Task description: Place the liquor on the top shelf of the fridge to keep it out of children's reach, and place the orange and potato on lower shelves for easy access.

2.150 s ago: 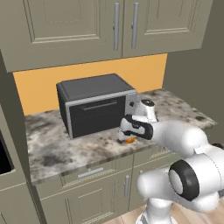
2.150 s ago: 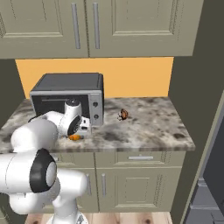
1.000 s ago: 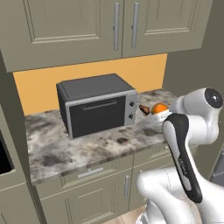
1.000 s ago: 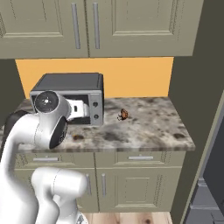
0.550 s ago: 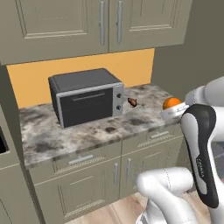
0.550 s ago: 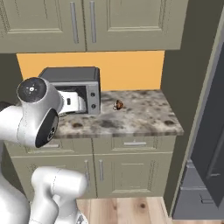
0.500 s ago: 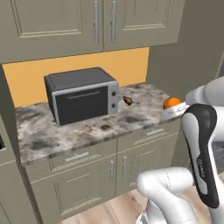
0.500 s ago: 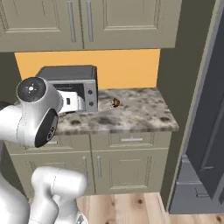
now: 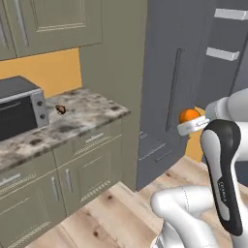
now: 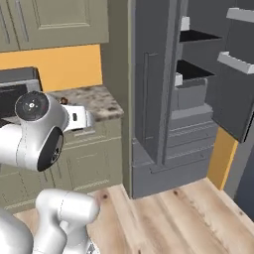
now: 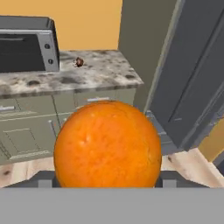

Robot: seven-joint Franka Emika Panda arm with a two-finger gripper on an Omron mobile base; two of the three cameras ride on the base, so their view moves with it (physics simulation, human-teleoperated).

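Grey fridge (image 10: 163,99) looms ahead, end effector (image 9: 196,123) clutching the orange (image 9: 189,116) in transit; swing wide and that open door could knock it loose.

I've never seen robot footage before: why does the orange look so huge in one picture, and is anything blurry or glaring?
Hand view: the orange sits right at the lens, so it looms large, soft-edged. Left base view: same orange looks small; even lighting, no glare.
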